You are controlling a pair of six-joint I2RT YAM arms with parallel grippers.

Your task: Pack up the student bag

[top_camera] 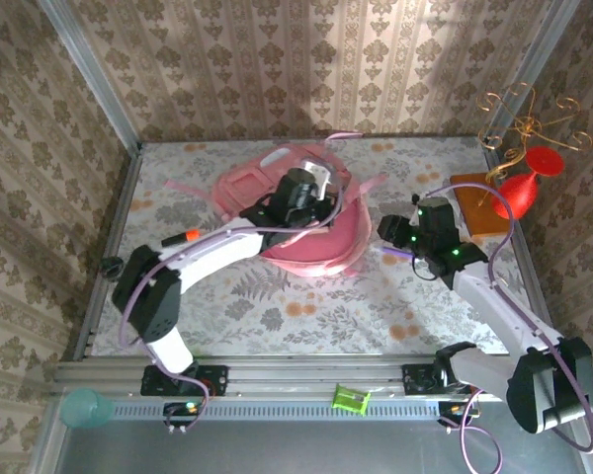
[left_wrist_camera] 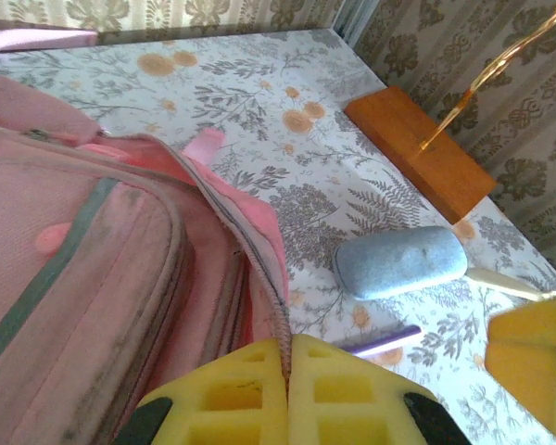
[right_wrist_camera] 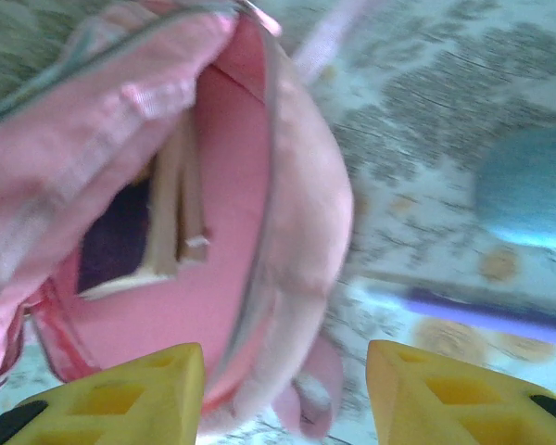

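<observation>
Left wrist: bag rim (left_wrist_camera: 259, 269) (in gripper (left_wrist_camera: 287, 350))

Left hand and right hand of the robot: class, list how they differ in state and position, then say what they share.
The left hand is shut, yellow fingers pressed together; the right hand is open, fingers apart. The left hand pinches the zip edge of the large soft pink fabric backpack; the right hand holds nothing. The left hand sits over the backpack, the right hand beside it. Both have yellow fingers and face the backpack.
</observation>
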